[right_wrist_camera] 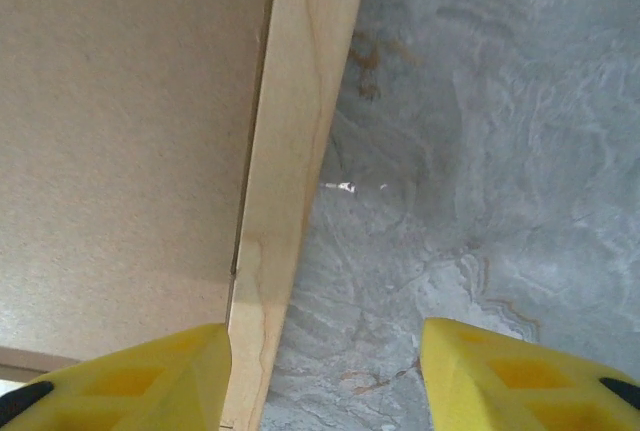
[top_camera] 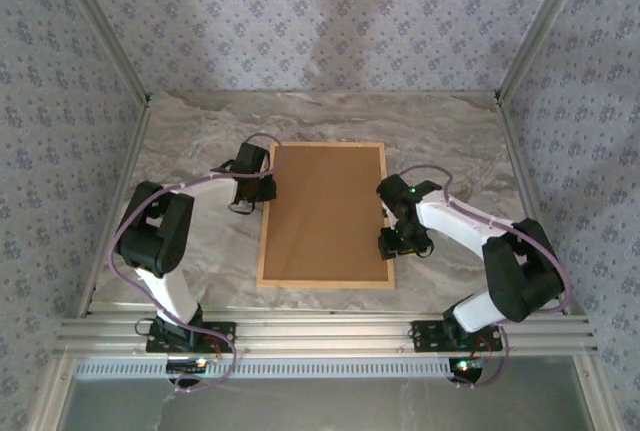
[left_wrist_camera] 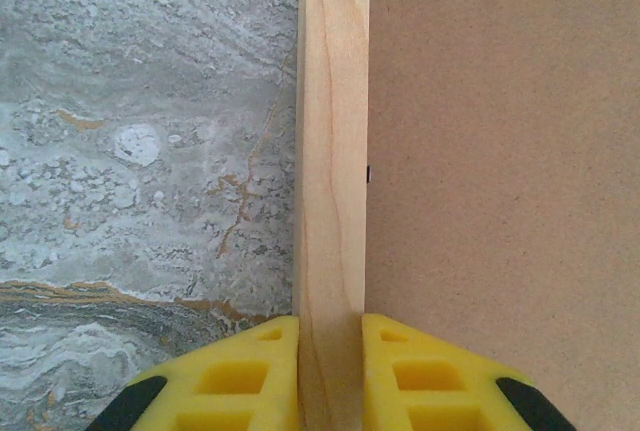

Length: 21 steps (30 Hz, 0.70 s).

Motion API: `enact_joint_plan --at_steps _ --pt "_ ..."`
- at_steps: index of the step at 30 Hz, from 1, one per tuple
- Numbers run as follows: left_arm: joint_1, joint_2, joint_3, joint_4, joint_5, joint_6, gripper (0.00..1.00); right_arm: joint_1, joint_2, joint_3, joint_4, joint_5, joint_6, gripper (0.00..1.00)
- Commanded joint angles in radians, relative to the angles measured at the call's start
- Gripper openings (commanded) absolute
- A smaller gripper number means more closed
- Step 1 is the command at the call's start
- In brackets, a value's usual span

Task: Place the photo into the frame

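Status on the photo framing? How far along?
Done: the frame lies face down on the table, brown board filling its back; any photo beneath is hidden. In hand: left gripper shut on the left rail, right gripper open astride the right rail. Left: likely release, maybe flipping it.

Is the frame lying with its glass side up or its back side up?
Back side up: the frame lies flat on the table, and the plain brown board fills its wooden rim.
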Motion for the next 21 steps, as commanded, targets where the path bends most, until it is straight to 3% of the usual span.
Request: enact_joint_plan --at_steps 1,21 --pt "-0.014 0.027 -0.026 -0.034 0.049 0.005 0.19 0.006 0.010 -0.017 0.006 -0.011 0.026 0.53" --pt "-0.015 0.030 -0.025 -0.027 0.053 0.004 0.19 0.011 0.120 0.005 0.107 -0.014 0.010 0.51"
